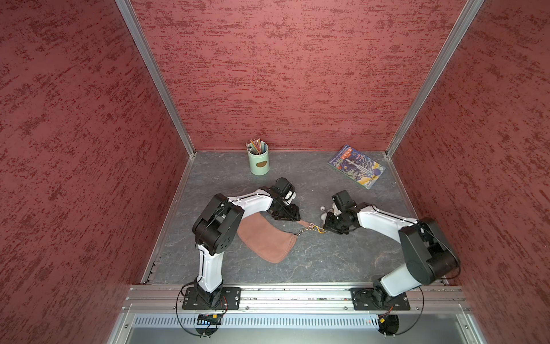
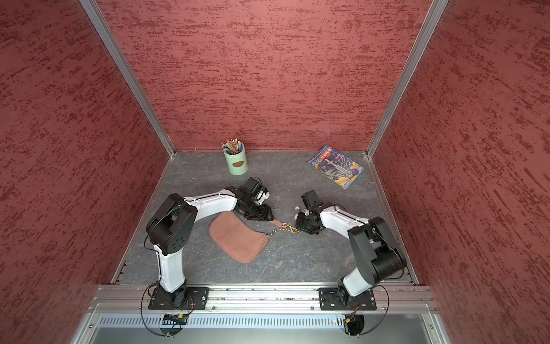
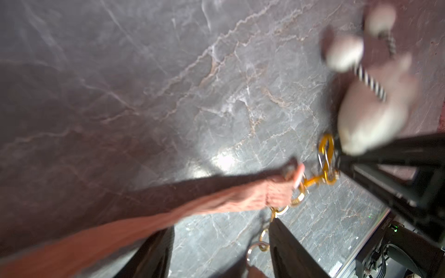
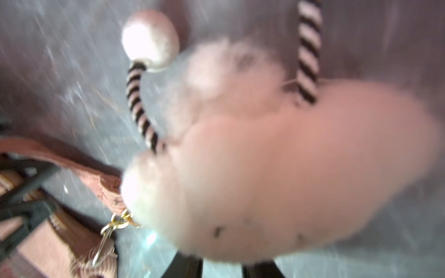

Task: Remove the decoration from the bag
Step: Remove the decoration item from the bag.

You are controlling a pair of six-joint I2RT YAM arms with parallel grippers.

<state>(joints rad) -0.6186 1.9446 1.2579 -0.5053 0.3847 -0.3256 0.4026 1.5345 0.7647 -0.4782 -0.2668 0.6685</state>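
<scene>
Table (image 1: 327, 262): grey marble. Bag (image 1: 265, 238) lies flat left of centre, long axis diagonal, strap (image 3: 216, 199) end pointing right. Decoration (image 4: 301, 180) just beyond it, gold clasp (image 3: 326, 154) toward the bag, legs toward the back wall. Right claw (image 1: 326, 228) nearly closed, gripping the decoration at the clasp. Left claw (image 3: 221, 231): jaws apart over the strap.

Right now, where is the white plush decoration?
In a top view the decoration lies mid-table, right of centre, tucked against the right gripper, beside the gold clasp at the strap end of the bag.
</scene>
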